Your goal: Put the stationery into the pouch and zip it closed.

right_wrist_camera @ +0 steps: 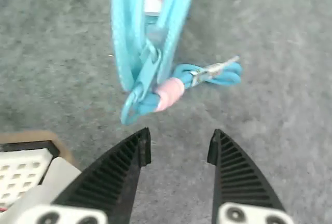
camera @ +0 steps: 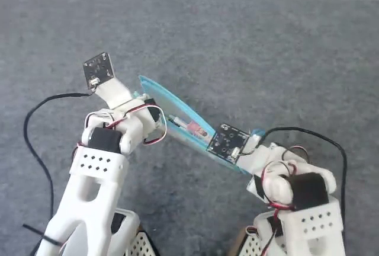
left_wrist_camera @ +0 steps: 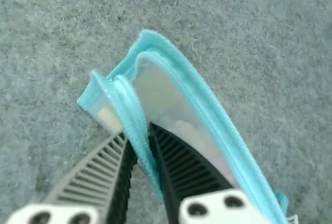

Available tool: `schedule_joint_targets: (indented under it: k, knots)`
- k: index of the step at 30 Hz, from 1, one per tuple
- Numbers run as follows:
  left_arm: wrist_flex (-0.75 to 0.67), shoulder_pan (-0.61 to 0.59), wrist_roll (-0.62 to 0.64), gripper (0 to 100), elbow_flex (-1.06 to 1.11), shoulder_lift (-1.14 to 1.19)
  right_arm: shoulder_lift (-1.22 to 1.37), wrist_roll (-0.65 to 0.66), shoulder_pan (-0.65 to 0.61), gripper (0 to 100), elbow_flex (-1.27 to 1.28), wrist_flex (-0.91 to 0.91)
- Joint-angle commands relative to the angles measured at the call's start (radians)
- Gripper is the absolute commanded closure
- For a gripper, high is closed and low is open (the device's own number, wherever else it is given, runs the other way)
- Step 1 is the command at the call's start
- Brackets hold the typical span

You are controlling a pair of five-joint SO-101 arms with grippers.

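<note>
High view gives me the big grey mat [camera: 266, 48] first, with both arms over it. My left arm [camera: 98, 167] and my right arm [camera: 296, 202] have the blue pouch [camera: 169, 99] between them, standing up on its edge. I can see the stationery [camera: 192, 127] inside it. So I think the putting-in part is done and the zipping is what's left.

My left gripper [left_wrist_camera: 137, 133] is pinched tight on one rim of the pouch, near one end. The zip band is squeezed between its two fingers [left_wrist_camera: 181, 172]. The mouth of the pouch gapes just past them.

My right gripper [right_wrist_camera: 180, 136] is partly open and holds nothing. The other end of the pouch hangs right in front of it, close but not touching. A blue loop strap [right_wrist_camera: 207, 73] dangles just ahead of it. The zip pull [right_wrist_camera: 148, 71] hangs beside the strap, and a small pink tag [right_wrist_camera: 170, 93] sits between the two.

What could go wrong? The strap and the pull are so close together that I could grab the strap by mistake. Then the zip won't slide. Also, my left gripper only has a thin rim. If I tug hard, the rim could slip out, and the pouch could flop down and spill.
</note>
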Motion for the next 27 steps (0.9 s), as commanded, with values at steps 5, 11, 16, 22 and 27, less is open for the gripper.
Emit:
schedule_joint_targets:
  k: [5, 11, 16, 22, 27]
  knots:
    - [-0.028, -0.002, 0.003, 99, -0.002, 0.011, -0.005, -0.020, -0.113, 82.2, 0.046, -0.045]
    - [-0.091, -0.032, 0.080, 99, -0.001, 0.011, -0.007, -0.083, -0.110, 82.2, 0.092, -0.153]
    - [-0.094, -0.132, 0.091, 99, -0.001, 0.011, -0.008, -0.157, -0.048, 82.2, 0.109, -0.255]
    - [-0.095, -0.147, 0.091, 99, -0.018, 0.011, 0.004, -0.192, -0.004, 82.2, 0.144, -0.364]
    - [-0.095, -0.150, 0.091, 99, -0.019, 0.011, 0.163, -0.245, -0.008, 82.2, 0.124, -0.421]
